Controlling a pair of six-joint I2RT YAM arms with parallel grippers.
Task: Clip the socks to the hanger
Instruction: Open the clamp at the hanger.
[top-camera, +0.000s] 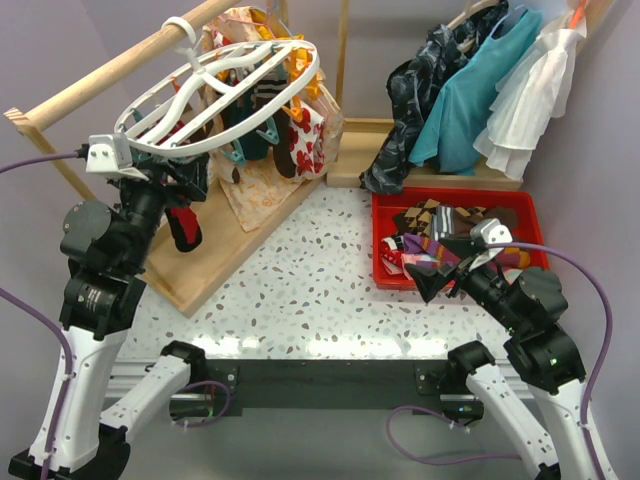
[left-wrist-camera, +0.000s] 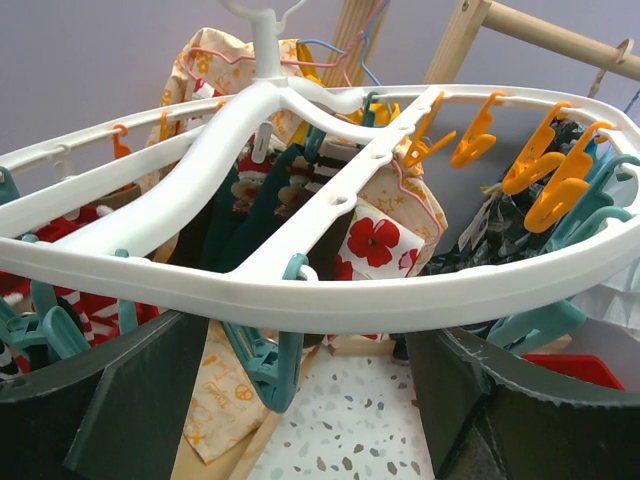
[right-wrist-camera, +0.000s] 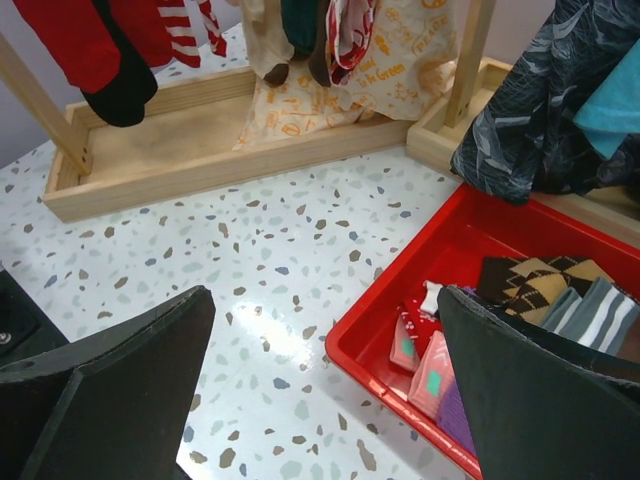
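Note:
The white oval hanger (top-camera: 312, 72) hangs from the wooden rail, with socks (top-camera: 250, 115) clipped under it. Its near rim (left-wrist-camera: 350, 295) runs across my left gripper (left-wrist-camera: 310, 400), whose jaws stand wide on either side of a hanging teal clip (left-wrist-camera: 265, 365) without touching it. In the top view the left gripper (top-camera: 178, 168) sits just under the rim's near-left part. More loose socks (top-camera: 440, 235) lie in the red bin (top-camera: 400, 200). My right gripper (top-camera: 445, 268) hovers open over the bin's near-left corner, empty, with pink and argyle socks (right-wrist-camera: 530, 280) beside its right finger (right-wrist-camera: 540, 390).
A wooden frame with a base tray (top-camera: 230, 250) stands on the left. Floral cloth pieces (top-camera: 305, 140) hang behind the hanger. Teal (top-camera: 480, 90) and white (top-camera: 535, 90) dresses and a dark garment (top-camera: 420, 90) hang at the back right. Orange clips (left-wrist-camera: 540, 170) line the hanger's far rim.

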